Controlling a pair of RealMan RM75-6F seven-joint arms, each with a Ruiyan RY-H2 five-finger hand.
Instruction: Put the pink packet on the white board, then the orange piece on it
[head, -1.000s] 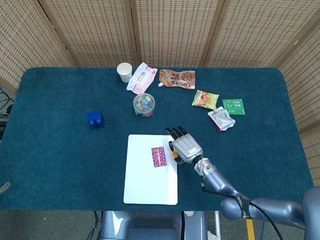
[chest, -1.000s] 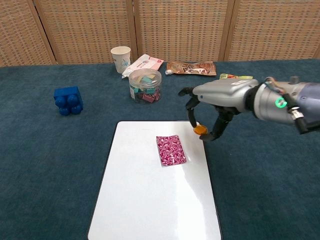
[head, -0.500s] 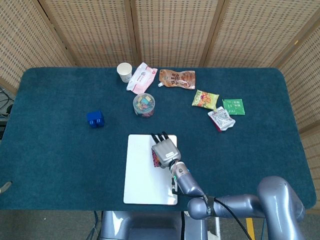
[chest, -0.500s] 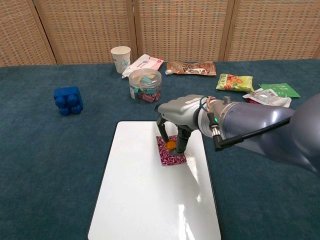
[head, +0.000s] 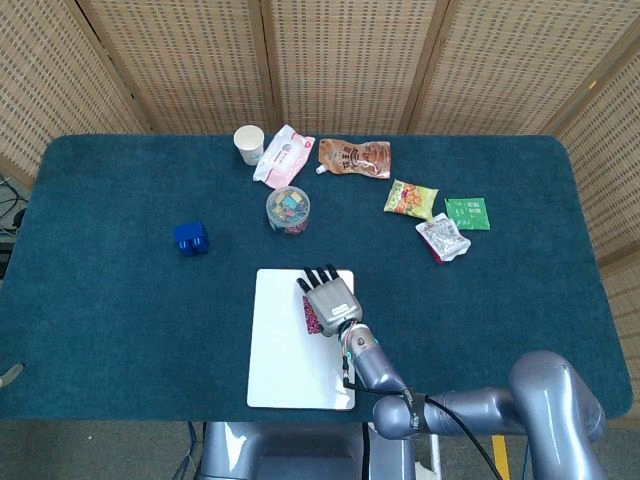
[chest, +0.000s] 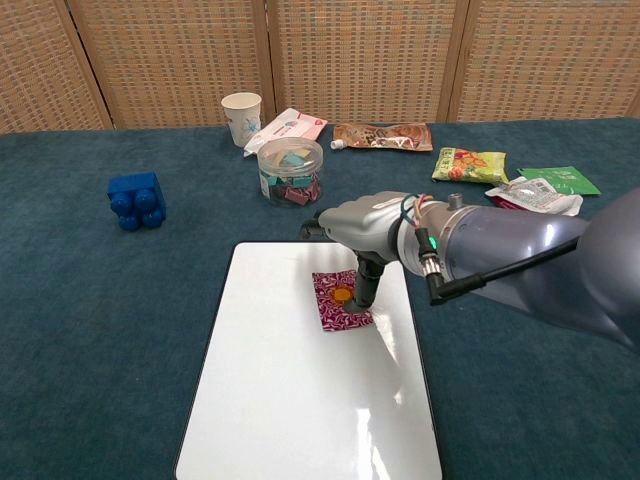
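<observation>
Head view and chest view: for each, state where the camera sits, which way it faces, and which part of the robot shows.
Head view: high above the near table edge, looking steeply down; shows the right hand and arm over the white board.
Chest view: low at the near edge, facing the wicker screens; shows the right hand above the orange piece on the pink packet.
Both share hand, board, packet.

Orange piece (chest: 343, 295) on packet (chest: 340, 303) on board (chest: 280, 400) — right hand (chest: 362, 228) above, perhaps touching.
</observation>
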